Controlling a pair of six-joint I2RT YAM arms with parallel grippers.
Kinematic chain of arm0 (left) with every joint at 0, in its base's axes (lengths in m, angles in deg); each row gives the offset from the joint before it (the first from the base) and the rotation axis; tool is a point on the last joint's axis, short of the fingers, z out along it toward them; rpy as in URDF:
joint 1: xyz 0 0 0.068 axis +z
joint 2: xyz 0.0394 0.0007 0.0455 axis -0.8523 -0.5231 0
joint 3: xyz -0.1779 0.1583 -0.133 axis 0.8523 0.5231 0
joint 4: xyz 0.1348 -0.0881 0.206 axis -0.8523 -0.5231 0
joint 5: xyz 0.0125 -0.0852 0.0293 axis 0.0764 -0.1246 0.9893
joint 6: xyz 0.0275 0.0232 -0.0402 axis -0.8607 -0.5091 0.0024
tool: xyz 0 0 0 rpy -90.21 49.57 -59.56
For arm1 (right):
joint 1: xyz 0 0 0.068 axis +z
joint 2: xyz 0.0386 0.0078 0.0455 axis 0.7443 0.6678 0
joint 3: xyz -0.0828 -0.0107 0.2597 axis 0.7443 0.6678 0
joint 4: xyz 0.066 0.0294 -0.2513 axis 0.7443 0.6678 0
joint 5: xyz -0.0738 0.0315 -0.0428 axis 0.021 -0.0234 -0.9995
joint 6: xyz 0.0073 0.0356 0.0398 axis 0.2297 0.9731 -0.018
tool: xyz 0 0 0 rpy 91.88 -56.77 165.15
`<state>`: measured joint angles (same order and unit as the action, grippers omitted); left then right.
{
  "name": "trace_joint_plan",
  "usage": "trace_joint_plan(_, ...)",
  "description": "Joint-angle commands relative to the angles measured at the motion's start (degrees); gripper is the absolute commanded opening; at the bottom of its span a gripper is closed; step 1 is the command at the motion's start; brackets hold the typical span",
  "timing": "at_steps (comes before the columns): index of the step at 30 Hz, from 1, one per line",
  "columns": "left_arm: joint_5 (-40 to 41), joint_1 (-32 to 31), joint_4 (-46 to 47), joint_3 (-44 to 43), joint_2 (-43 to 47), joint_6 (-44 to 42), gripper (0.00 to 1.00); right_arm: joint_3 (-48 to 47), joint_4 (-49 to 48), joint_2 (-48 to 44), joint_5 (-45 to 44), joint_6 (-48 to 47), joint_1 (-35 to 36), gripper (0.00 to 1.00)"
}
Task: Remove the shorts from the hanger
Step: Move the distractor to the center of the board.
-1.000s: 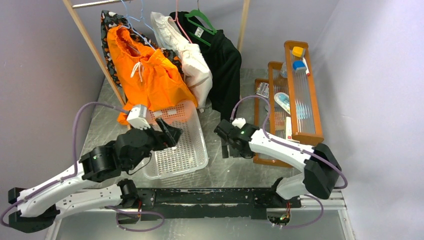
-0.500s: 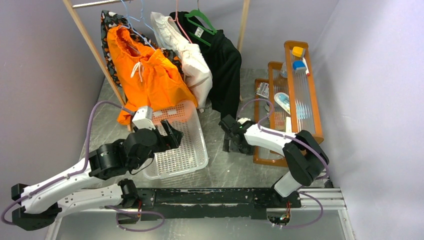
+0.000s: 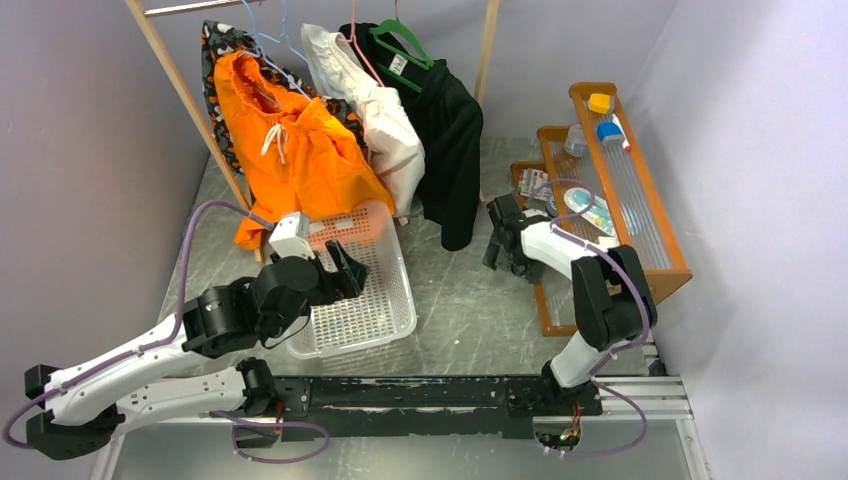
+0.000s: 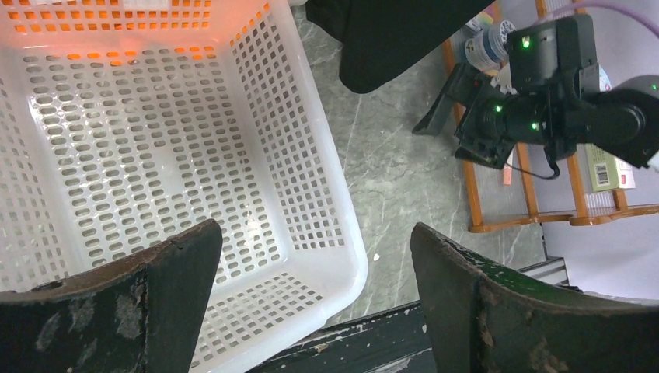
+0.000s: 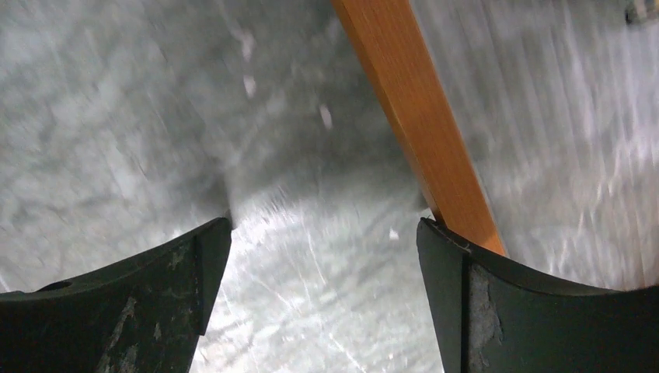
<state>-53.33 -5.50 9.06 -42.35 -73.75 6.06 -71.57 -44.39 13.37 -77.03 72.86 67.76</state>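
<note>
The bright orange shorts point(image 3: 295, 160) with a white drawstring hang from a light blue wire hanger point(image 3: 268, 38) at the left of the wooden rail, their hem draping onto the back of a white basket point(image 3: 395, 318). My left gripper point(image 3: 340, 265) hovers open over that basket, below and in front of the shorts, with nothing between its fingers point(image 4: 315, 237). My right gripper point(image 3: 497, 232) is open and empty, low over the table beside the black garment's hem and the wooden rack; its own view is blurred point(image 5: 322, 233).
A patterned garment point(image 3: 222, 45), a white garment point(image 3: 370, 100) and a black garment point(image 3: 450, 130) on a green hanger share the rail. An orange wooden rack point(image 3: 645, 215) with small items stands at the right. The wooden stand's post point(image 3: 200, 120) runs left of the shorts.
My right arm has swung away from the table's middle toward the back right, up to the rack, and the rack now sits shifted and angled. My left gripper remains over the basket.
</note>
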Motion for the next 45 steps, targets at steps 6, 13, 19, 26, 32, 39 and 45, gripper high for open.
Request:
trace_joint_plan(6, 0.1, -0.1, 0.3, 0.2, 0.6, 1.3, 0.95, -4.6, -6.1, 9.0, -0.3, -10.0, -5.8, 0.94)
trace_joint_plan(13, 0.5, -0.1, -1.3, -1.2, -0.1, 1.2, 0.95, -10.0, -7.5, 13.6, -1.7, -13.4, -9.2, 0.94)
trace_joint_plan(19, 2.3, -0.1, -3.6, -1.3, 0.1, 1.9, 0.99, -9.7, -7.7, 13.6, -1.9, -15.9, -11.8, 0.94)
trace_joint_plan(26, 5.7, -0.1, -9.5, -1.5, 0.3, 4.8, 0.99, -6.6, -9.4, 5.6, 13.6, -19.7, -11.6, 0.94)
trace_joint_plan(32, 9.0, 0.6, -16.9, -2.4, -2.3, 7.0, 0.99, -8.6, -6.1, -3.4, 20.9, -20.7, -1.6, 0.98)
trace_joint_plan(39, -1.3, 14.5, -13.0, -0.6, -3.4, -2.4, 0.99, -4.4, -3.9, -12.9, 18.2, -8.9, 8.0, 0.98)
trace_joint_plan(45, -7.2, 32.0, -9.7, 2.0, -3.1, -7.5, 0.99, 7.9, -11.9, -27.0, 26.5, -1.2, 15.0, 0.98)
